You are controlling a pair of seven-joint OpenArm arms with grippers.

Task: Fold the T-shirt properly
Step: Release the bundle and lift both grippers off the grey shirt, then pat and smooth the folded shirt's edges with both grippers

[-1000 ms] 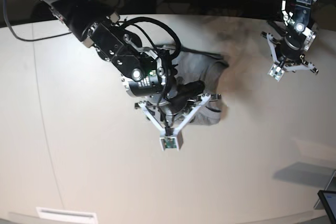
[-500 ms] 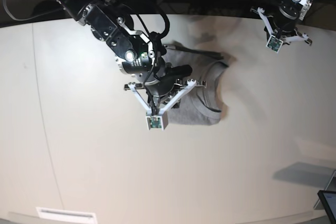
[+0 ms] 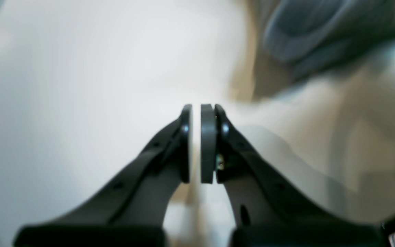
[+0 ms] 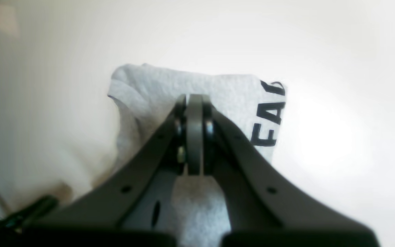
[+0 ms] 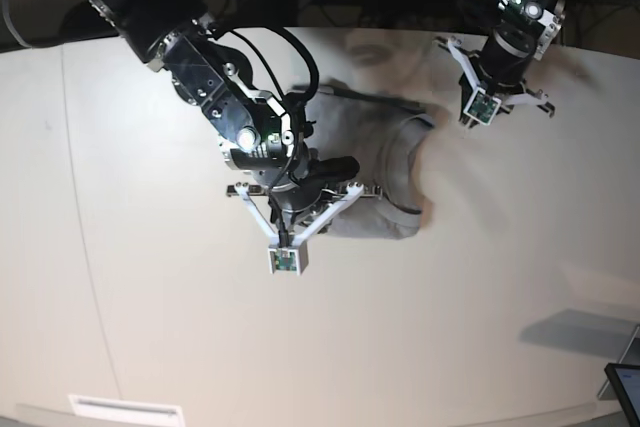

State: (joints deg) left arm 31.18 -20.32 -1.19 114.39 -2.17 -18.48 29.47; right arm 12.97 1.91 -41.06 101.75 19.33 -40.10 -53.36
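since a second ago both arms are shifting: the right arm [image 5: 200,57], on the left of the base view, is coming down and drifting slightly left, and the left arm [image 5: 515,7], at the upper right, is sitting further left than half a second ago, closer to the shirt.

the table [image 5: 150,327] is filling most of the base view, pale and flat. the t-shirt [image 5: 385,162] is lying on it a little above the centre of the frame, bunched into a compact grey bundle with its collar opening [image 5: 412,167] facing the right side. in the right wrist view the same shirt [image 4: 218,96] is showing light grey knit with black block lettering [image 4: 271,120] along its right edge.

the right pincer [image 4: 194,133] is reaching down over the left part of the bundle, its two fingers pressed together with fabric lying right under and behind them; it is hovering above the t-shirt, holding nothing. in the base view its white camera bracket [image 5: 285,237] is hanging over the lower left edge of the cloth.

the left pincer [image 3: 197,144] is hovering over bare table, apart from the shirt, its fingers nearly together with only a thin slit between them and nothing in the slit. blurred grey cloth [image 3: 321,31] is showing at the upper right of that view.
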